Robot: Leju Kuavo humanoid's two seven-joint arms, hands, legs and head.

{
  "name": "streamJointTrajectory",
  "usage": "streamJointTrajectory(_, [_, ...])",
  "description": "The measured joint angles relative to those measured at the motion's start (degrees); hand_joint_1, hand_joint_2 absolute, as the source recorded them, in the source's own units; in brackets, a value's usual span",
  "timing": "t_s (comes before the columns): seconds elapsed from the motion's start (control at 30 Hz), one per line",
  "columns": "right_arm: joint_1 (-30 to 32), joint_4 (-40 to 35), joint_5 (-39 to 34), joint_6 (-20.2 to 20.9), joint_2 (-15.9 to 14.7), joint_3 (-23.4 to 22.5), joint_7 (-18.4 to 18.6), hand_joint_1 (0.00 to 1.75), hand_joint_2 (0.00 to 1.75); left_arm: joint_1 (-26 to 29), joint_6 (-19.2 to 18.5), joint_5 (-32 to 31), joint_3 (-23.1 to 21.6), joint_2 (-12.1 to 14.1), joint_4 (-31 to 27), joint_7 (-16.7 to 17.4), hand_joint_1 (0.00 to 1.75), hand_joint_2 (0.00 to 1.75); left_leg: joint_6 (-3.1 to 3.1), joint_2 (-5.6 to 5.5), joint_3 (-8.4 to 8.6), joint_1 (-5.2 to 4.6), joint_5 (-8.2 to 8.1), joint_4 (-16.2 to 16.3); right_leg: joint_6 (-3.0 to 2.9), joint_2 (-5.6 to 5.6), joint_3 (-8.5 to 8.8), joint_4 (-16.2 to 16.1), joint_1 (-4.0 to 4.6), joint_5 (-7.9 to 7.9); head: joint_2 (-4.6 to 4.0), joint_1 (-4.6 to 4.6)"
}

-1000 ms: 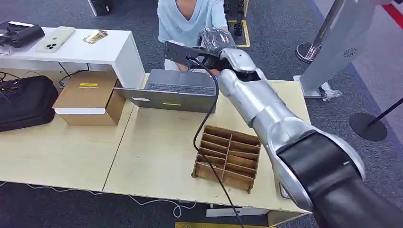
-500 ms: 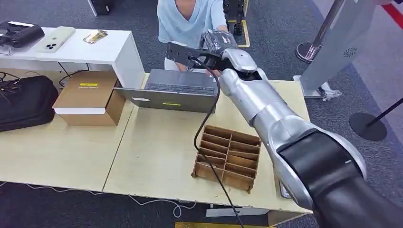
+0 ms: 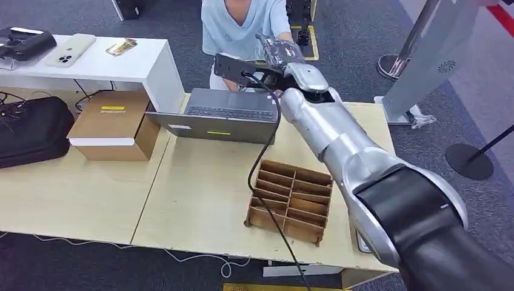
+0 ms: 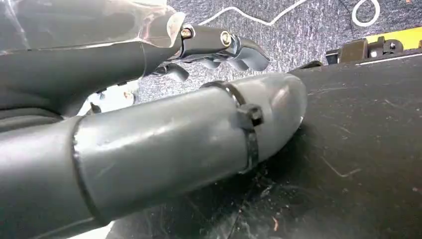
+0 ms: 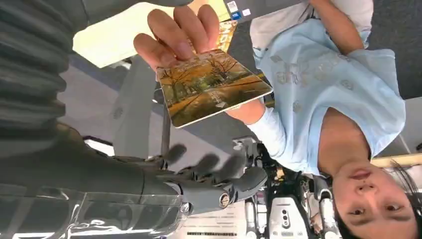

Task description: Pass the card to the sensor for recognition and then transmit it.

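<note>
card: we see the card (image 5: 211, 84) pinched in the person's hand (image 5: 179, 37), not in the robot's. It sits apart from the right hand's fingers, with clear air between them in the right wrist view.

right hand: the right hand (image 5: 199, 184) is reached out past the far edge of the laptop (image 3: 227, 113), toward the person. Its fingers (image 5: 239, 181) are spread and nothing is in them, so we'd call it empty.

left hand: the left hand (image 4: 149, 139) hangs low over a dark surface. Its fingers look nearly straight with nothing between them, but we honestly can't tell its state for sure.

which way the card lies: across the gap on the palm side of the right hand's fingers. The right hand is much the nearer of the two.

card axis: the long axis runs roughly along the line of the right hand's fingers, a bit tilted. The printed face with the autumn trees is turned to the wrist camera. The corner end points away from the person's fingers.

stage: our guess is a handover between the person and the right hand. This fits the person having just taken the card, or offering it, and we can't say which.

sensor: we can't pick it out for certain.
</note>
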Motion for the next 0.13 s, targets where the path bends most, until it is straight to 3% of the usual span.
streamJointTrajectory(0.13, [-0.3, -0.2, -5.4, -0.5, -0.1, -2.7, -2.4, 0.0, 1.75, 0.1, 0.5, 0.4, 0.0, 0.0, 0.0, 0.0, 0.0, 0.0, 0.0, 0.0, 0.0, 0.0, 0.0, 0.0, 0.0, 0.0, 0.0, 0.0, 0.0, 0.0, 0.0, 0.0])
